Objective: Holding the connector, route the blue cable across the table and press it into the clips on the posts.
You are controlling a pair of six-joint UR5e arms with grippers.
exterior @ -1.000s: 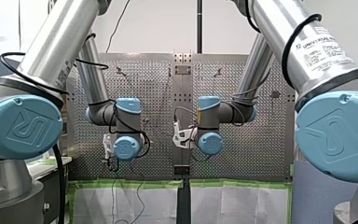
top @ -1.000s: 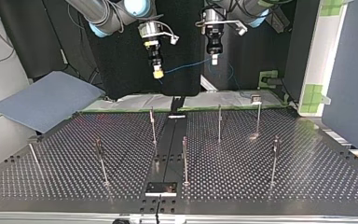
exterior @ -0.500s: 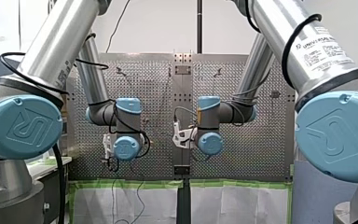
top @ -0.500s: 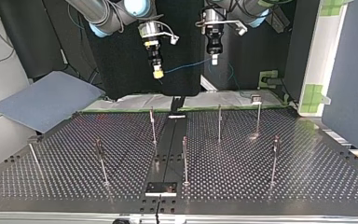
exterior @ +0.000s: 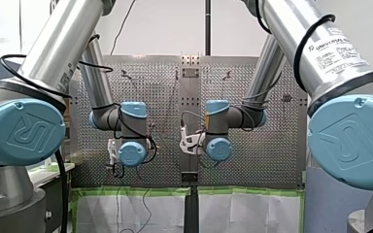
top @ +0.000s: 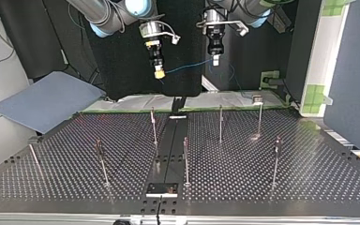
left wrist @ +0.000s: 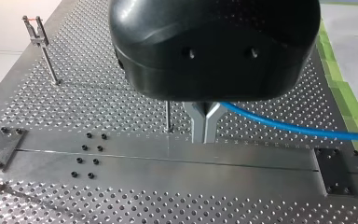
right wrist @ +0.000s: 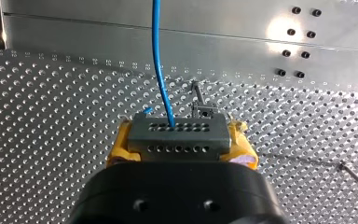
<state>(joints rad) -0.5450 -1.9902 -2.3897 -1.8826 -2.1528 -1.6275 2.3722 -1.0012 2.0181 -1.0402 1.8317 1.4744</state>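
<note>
Nothing moved. Right gripper (right wrist: 181, 148) clamps dark perforated connector (right wrist: 177, 130); left gripper (left wrist: 205, 133) pinches thin blue cable (left wrist: 279, 125). Metal posts (top: 221, 124) at 6 o'clock, top view. Uneven descent could yank cable loose.

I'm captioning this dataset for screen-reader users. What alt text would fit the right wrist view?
My right gripper, with yellow pads, is shut on a grey connector with two rows of holes. A blue cable runs from it ahead over the perforated table and a smooth metal strip; a thin clip post stands just beyond the connector.
</note>
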